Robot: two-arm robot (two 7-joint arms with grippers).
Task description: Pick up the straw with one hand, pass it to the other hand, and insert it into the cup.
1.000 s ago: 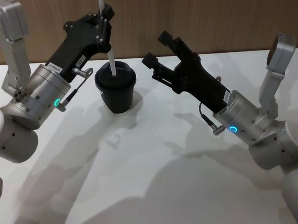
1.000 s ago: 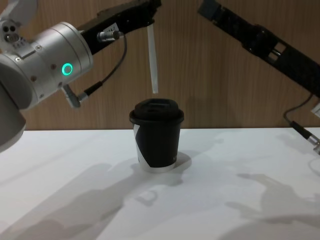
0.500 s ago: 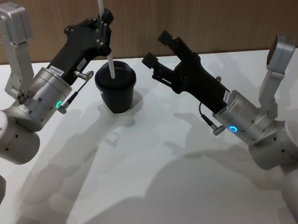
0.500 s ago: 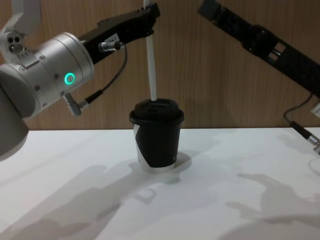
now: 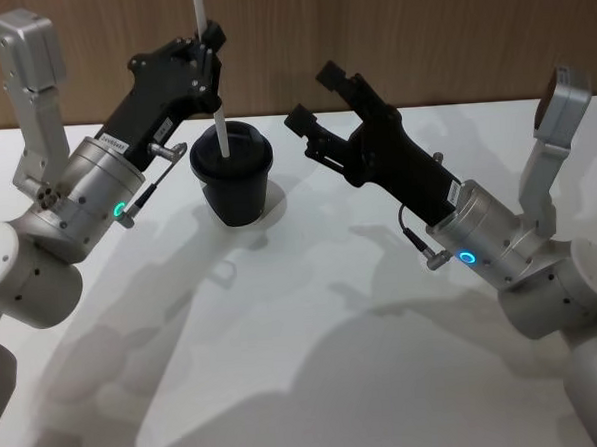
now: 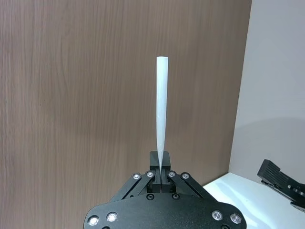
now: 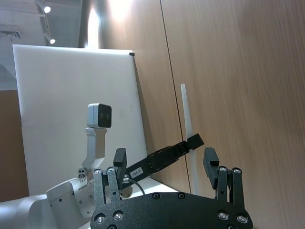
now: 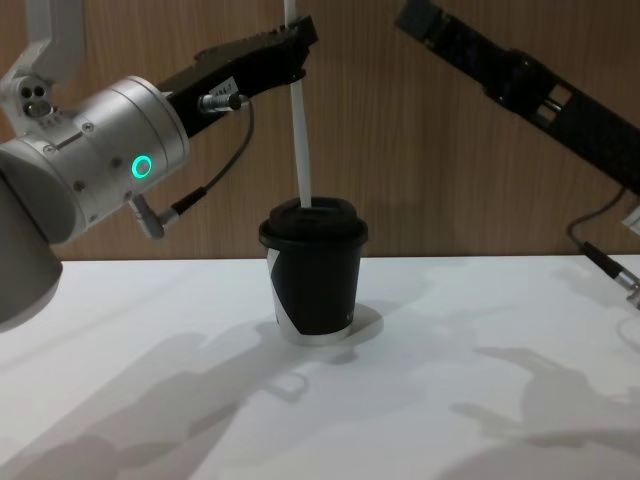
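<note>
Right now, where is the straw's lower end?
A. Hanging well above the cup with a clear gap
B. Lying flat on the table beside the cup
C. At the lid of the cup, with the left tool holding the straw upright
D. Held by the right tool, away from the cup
C: in the chest view the straw runs down from the left tool and its lower end meets the lid of the cup; the right tool stands open, off to the side.

Bright, even light falls from overhead, and ceiling spotlights (image 7: 46,9) glare at one corner of the right wrist view. Soft, overlapping grey shadows of the arms spread across the white table (image 5: 317,383). Everything stays sharp, without blur.
</note>
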